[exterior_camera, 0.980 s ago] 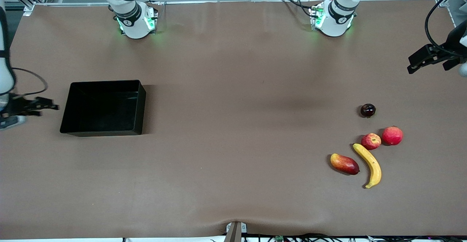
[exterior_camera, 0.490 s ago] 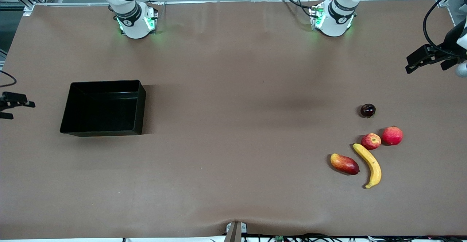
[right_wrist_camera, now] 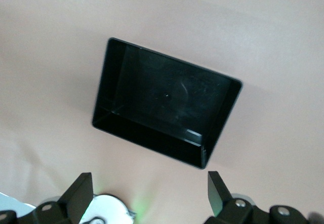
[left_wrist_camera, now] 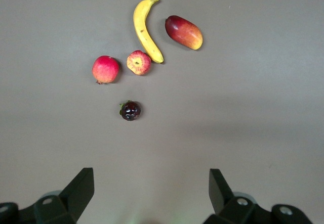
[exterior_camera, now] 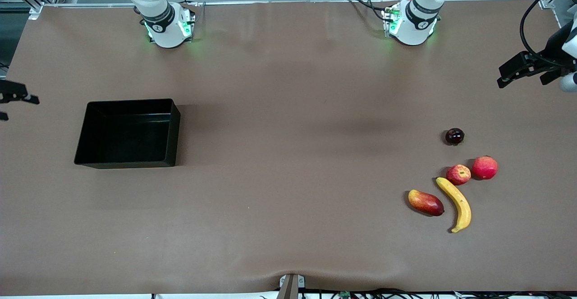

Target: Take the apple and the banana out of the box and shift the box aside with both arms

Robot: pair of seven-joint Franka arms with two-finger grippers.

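Note:
The black box (exterior_camera: pixel 128 133) stands empty toward the right arm's end of the table and also shows in the right wrist view (right_wrist_camera: pixel 167 100). The yellow banana (exterior_camera: pixel 456 203) and the streaked red apple (exterior_camera: pixel 458 174) lie touching toward the left arm's end, and both the banana (left_wrist_camera: pixel 144 29) and the apple (left_wrist_camera: pixel 138 62) show in the left wrist view. My left gripper (exterior_camera: pixel 521 80) is open and empty, up in the air over the table's edge at that end; its own view (left_wrist_camera: pixel 152 188) shows the jaws wide apart. My right gripper (exterior_camera: pixel 20 108) is open and empty over the table's edge beside the box, as its wrist view (right_wrist_camera: pixel 150 191) shows.
A plain red round fruit (exterior_camera: pixel 484 167) lies beside the apple. A red-and-yellow mango (exterior_camera: pixel 425 202) lies beside the banana. A small dark round fruit (exterior_camera: pixel 454 136) sits farther from the front camera than the apple. The arm bases (exterior_camera: pixel 169 26) stand along the table's back edge.
The right gripper has moved out from beside the box to the table's edge and then toward the bases' side. The left gripper has shifted slightly. Box and fruits have not moved.

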